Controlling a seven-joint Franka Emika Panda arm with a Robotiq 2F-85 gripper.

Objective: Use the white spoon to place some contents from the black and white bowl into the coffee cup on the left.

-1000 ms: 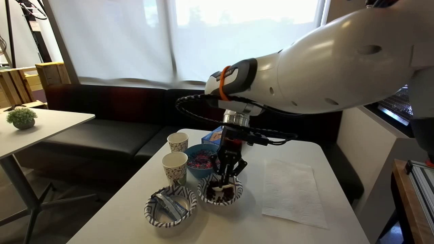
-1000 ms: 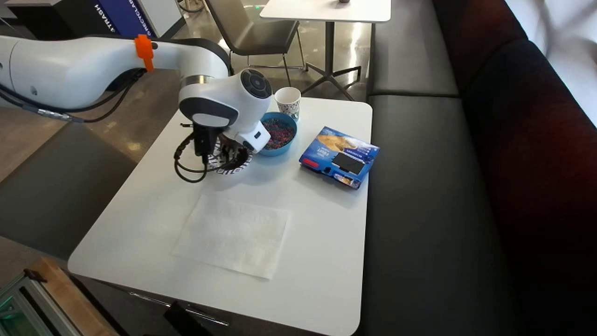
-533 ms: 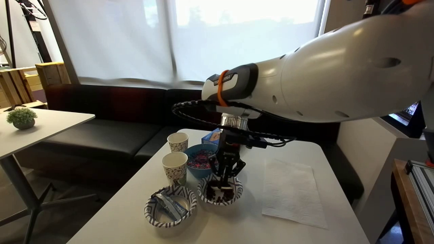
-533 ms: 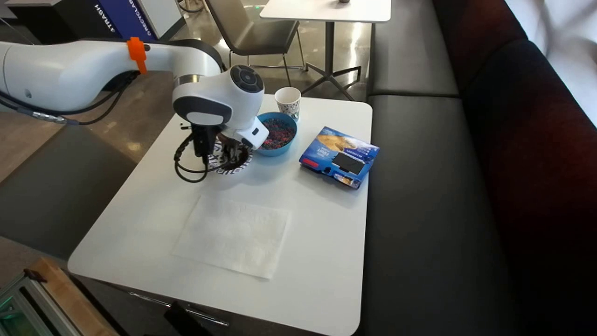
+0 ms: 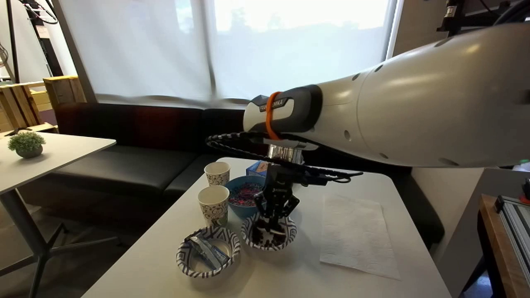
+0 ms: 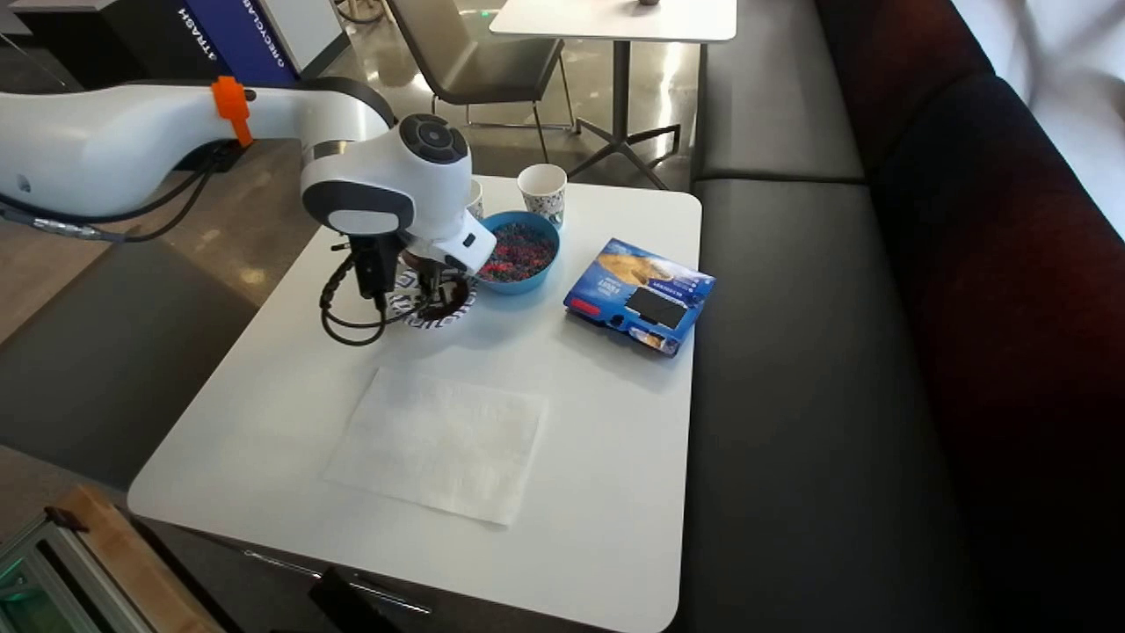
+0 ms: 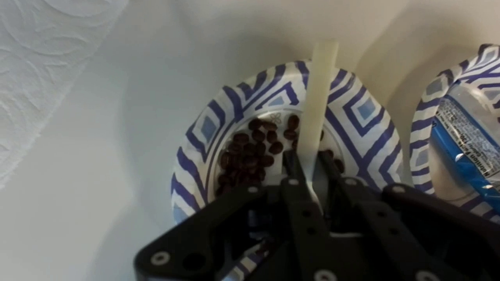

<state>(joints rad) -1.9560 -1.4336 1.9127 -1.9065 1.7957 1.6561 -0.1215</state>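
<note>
The spoon had shifted slightly with the gripper, whose jaws held it pinched over the bean bowl. Brown beans lay inside. Just beside stood the blue bowl and, next to that, the cups.

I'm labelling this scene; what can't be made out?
Slim white plastic spoon: scoop end hidden by the black pincer, wrist view.
Patterned white paper cup: mostly hidden behind the white robot arm, in an exterior view.
Blue-silver wrapper: fine print blurred, wrist view.
Striped paper bowl holding it: cut off by the right edge, wrist view.
</note>
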